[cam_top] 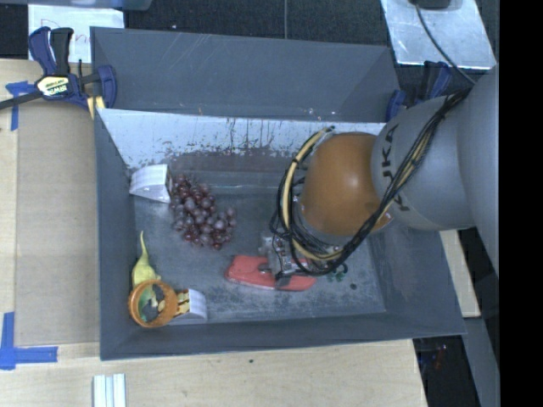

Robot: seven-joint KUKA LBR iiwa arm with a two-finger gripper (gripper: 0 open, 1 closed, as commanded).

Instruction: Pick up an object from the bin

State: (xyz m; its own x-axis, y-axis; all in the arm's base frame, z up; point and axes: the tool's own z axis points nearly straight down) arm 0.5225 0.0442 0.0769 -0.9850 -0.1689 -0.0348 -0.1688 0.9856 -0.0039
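Well, my gripper [278,267] is down on the floor of the bin [114,227], just inside the middle of its lower wall as the camera sees it. It sits directly over a flat red thing [243,270], long and rounded at the ends. The left end pokes out from under me and the right end shows as a thin sliver. My own wrist covers the contact, so I can't make out whether I'm spread wide or closed, or whether the red piece is between anything at all.

I judge it light and thin, most likely soft plastic or rubber, so weight is no worry. The trouble is that it lies flat against the metal, with very little edge standing up to bite on. I would take it across its narrow width, close to the middle of its length, so neither end droops or swings. If it is limp it may fold, and if it is smooth it may slide along the floor rather than rise.

A bunch of dark purple grapes [200,215] lies well apart toward the upper left, and a yellow and orange toy [153,299] sits in the lower left corner. Neither crowds me.
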